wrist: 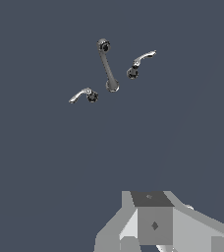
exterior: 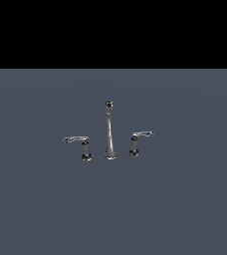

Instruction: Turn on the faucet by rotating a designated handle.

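Note:
The chrome faucet stands small on the dark grey floor: a tall slender spout (exterior: pixel 109 133) with a dark knob tip, flanked by two lever handles. The handle (exterior: pixel 79 144), with the longer lever, is at the exterior view's left, its arm pointing away from the spout. A smaller handle (exterior: pixel 139 140) sits on the right. In the wrist view I see the spout (wrist: pixel 108 66), the handle (wrist: pixel 82 95) and the smaller handle (wrist: pixel 139 62). Only grey parts of my gripper (wrist: pixel 154 231) show at the picture's edge, well short of the faucet and touching nothing. Its fingertips are hidden.
Flat dark grey ground (exterior: pixel 185 209) spreads all around the faucet. Beyond it the background is black. The arm does not appear in the exterior view.

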`<state>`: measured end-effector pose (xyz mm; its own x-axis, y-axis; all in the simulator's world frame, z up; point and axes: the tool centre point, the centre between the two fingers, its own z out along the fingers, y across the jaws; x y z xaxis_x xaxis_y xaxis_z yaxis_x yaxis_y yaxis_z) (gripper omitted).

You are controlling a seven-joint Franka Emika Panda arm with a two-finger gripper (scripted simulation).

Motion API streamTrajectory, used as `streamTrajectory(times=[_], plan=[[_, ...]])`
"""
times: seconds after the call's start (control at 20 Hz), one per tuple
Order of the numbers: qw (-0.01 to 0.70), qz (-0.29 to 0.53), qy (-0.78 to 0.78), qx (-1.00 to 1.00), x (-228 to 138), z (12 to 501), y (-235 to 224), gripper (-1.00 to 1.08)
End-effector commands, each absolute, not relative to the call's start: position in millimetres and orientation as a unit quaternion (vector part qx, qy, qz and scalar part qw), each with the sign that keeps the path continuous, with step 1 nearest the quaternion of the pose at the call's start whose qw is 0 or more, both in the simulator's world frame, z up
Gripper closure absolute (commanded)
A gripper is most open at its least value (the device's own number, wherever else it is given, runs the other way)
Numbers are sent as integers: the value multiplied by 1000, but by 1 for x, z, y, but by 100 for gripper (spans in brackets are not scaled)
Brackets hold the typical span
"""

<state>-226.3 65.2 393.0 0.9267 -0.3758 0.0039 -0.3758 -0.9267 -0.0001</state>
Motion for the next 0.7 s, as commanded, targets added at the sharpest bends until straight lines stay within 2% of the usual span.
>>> streamTrajectory(times=[0.0,0.65], plan=[[0,2,-219,976,-219,377,74,108],[-2,0,-349,937,-174,296,114,108]])
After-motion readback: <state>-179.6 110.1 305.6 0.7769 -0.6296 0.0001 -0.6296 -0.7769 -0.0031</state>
